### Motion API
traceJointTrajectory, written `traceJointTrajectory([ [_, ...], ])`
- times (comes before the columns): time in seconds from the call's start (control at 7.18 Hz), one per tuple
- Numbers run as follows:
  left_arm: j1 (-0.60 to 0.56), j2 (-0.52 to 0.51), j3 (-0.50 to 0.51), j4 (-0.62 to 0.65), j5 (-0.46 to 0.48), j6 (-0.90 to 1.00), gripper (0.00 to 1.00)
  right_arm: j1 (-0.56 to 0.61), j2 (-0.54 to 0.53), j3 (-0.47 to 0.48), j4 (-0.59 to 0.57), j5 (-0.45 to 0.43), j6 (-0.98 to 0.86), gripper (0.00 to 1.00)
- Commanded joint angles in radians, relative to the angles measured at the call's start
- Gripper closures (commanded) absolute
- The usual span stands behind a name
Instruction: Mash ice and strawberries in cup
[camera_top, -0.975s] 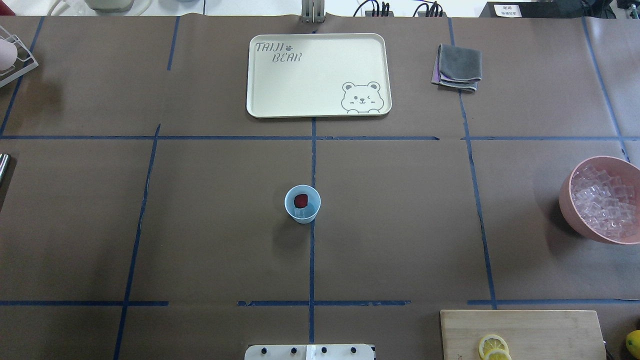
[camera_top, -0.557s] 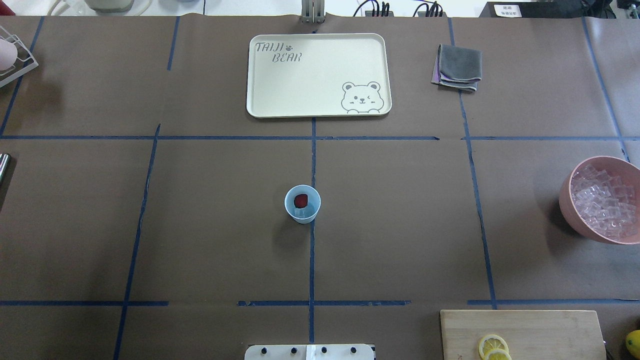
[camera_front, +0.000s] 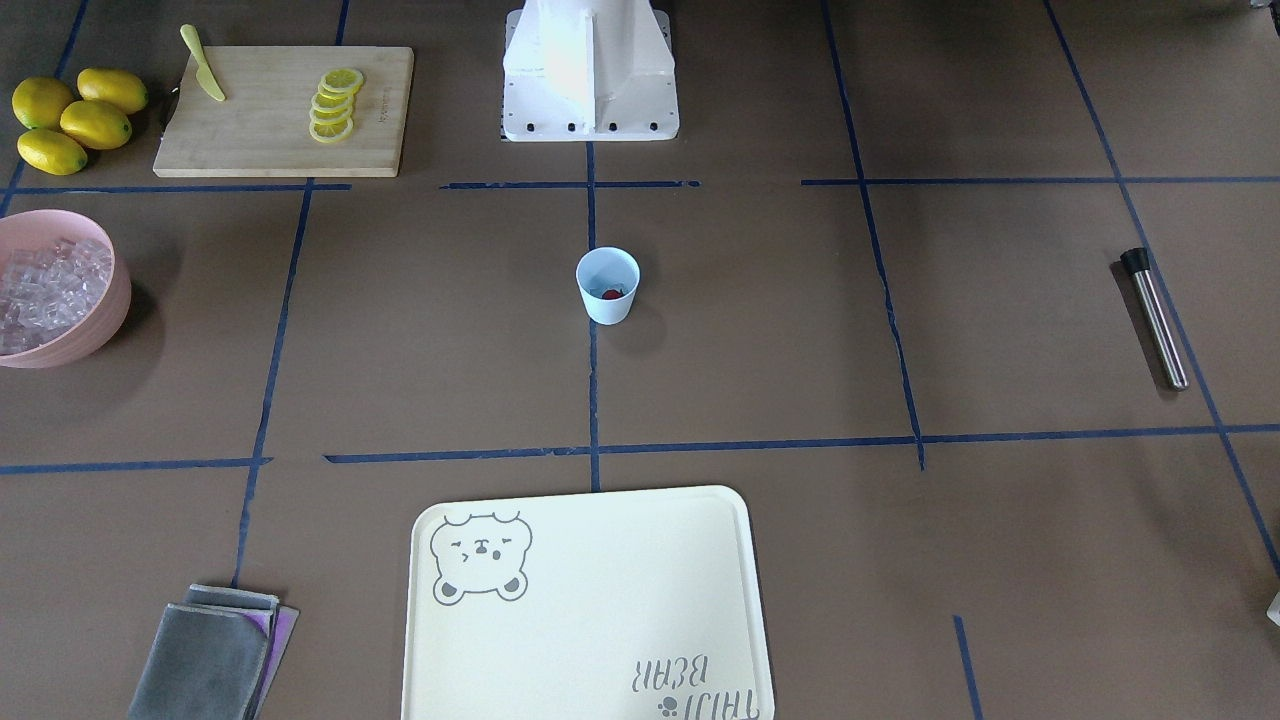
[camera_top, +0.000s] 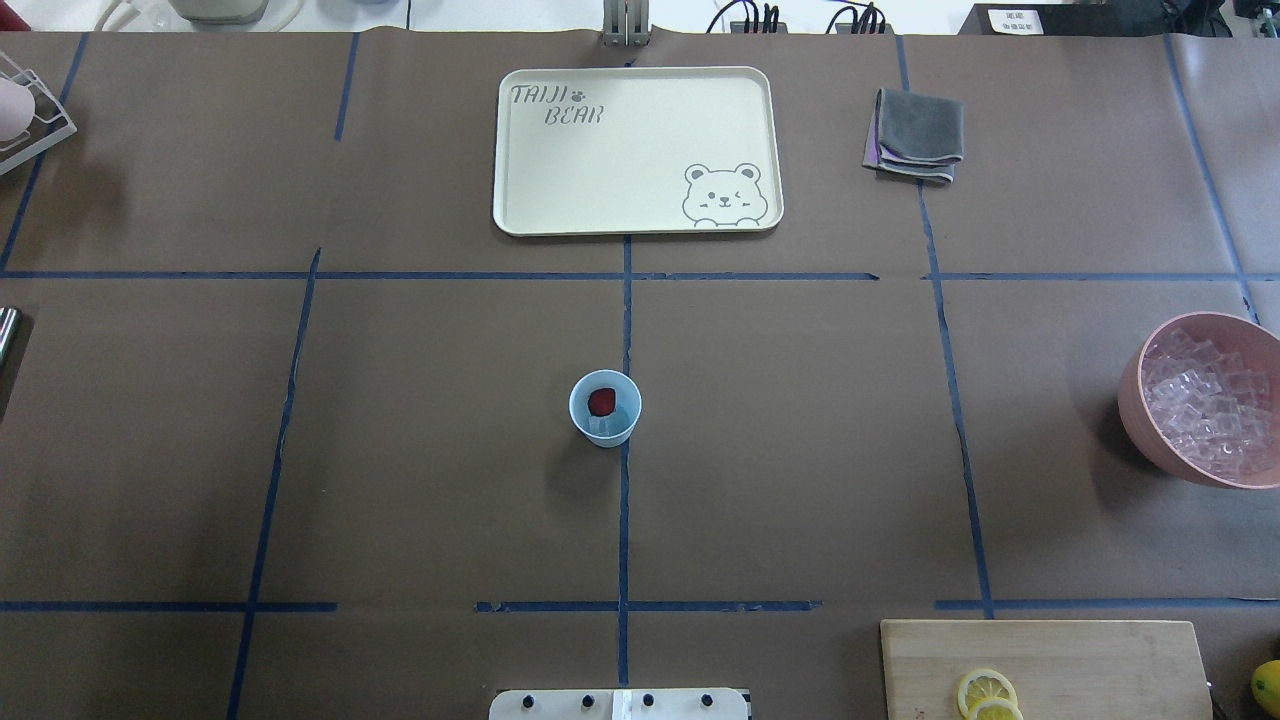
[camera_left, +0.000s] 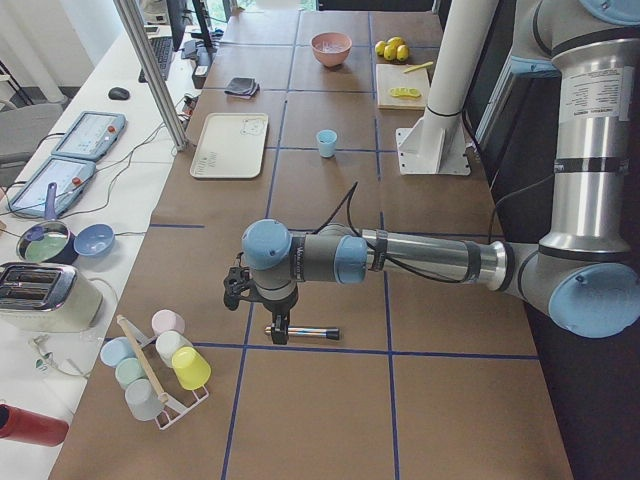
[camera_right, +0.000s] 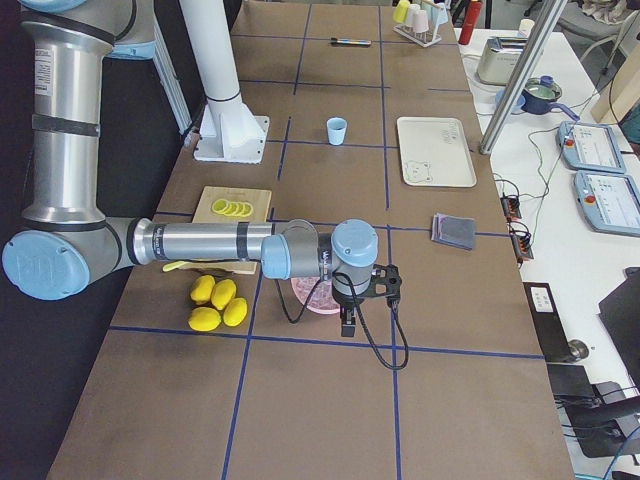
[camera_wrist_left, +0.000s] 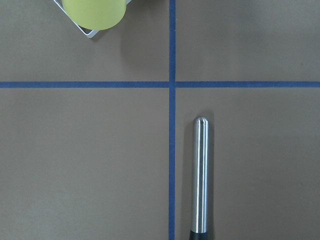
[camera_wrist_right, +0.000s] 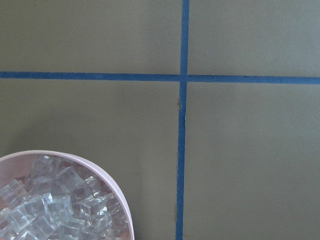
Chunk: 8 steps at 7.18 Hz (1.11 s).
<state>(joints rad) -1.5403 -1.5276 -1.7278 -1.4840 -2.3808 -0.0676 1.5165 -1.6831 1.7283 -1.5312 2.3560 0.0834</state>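
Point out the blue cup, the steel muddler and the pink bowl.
blue cup (camera_front: 608, 303), exterior front-facing view, on its outer wall.
steel muddler (camera_front: 1158, 325), exterior front-facing view, on the middle of its shaft.
pink bowl (camera_top: 1130, 408), overhead exterior view, on its outer wall.

Your table (camera_top: 800, 450) w/ brown paper cover, blue tape grid (camera_top: 624, 520) across it, white bench (camera_right: 560, 250) on your side w/ cables & screens (camera_left: 88, 133), slanted metal post (camera_left: 150, 70) btwn them, even light, soft shadows

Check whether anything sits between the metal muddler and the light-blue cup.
Nothing visible does: only brown table crossed by a blue tape line lies between the muddler and the cup.
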Motion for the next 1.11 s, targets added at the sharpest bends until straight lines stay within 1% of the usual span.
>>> traceJointTrajectory([
  [0.0,0.019,0.027,-0.022,0.010,0.006,-0.001,0.00,-0.002,-0.001,0.004,0.002,0.000,-0.001,0.00],
  [0.14,0.026,0.056,-0.039,-0.001,0.006,0.002,0.00,-0.001,-0.001,0.002,0.003,0.000,-0.001,0.00],
  [0.42,0.029,0.060,-0.056,-0.001,0.040,0.002,0.00,-0.002,-0.003,-0.006,0.002,0.002,-0.001,0.00],
  [0.7,0.031,0.073,-0.104,0.011,0.032,0.000,0.00,-0.002,-0.004,-0.006,0.002,0.002,0.001,0.00],
  [0.97,0.032,0.090,-0.108,0.011,0.035,0.000,0.00,-0.002,-0.003,-0.006,0.003,0.002,0.002,0.00],
])
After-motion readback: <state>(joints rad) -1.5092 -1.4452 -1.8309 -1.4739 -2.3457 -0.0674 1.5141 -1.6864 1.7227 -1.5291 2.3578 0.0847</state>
